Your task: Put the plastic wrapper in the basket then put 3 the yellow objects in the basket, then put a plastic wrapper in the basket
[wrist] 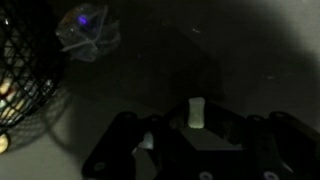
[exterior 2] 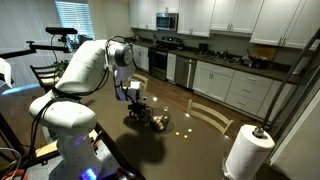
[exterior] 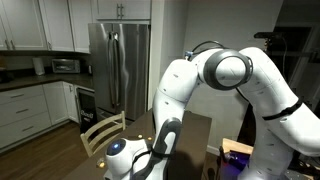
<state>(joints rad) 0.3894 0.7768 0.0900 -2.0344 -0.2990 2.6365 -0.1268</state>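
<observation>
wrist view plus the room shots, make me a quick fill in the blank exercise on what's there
1. In the wrist view the wire basket shows at the ____ edge of the picture.
2. The clear plastic wrapper lies on the dark table, so it is ____ (inside/outside) the basket.
3. In an exterior view the paper towel roll is ____ in colour.
Missing words: left; outside; white.

Dark wire mesh basket [wrist: 28, 72]; wrapper [wrist: 88, 32] clear crinkled plastic, probably; arm shell [exterior: 192, 85] glossy white; fridge [exterior: 118, 65] brushed metal.
</observation>
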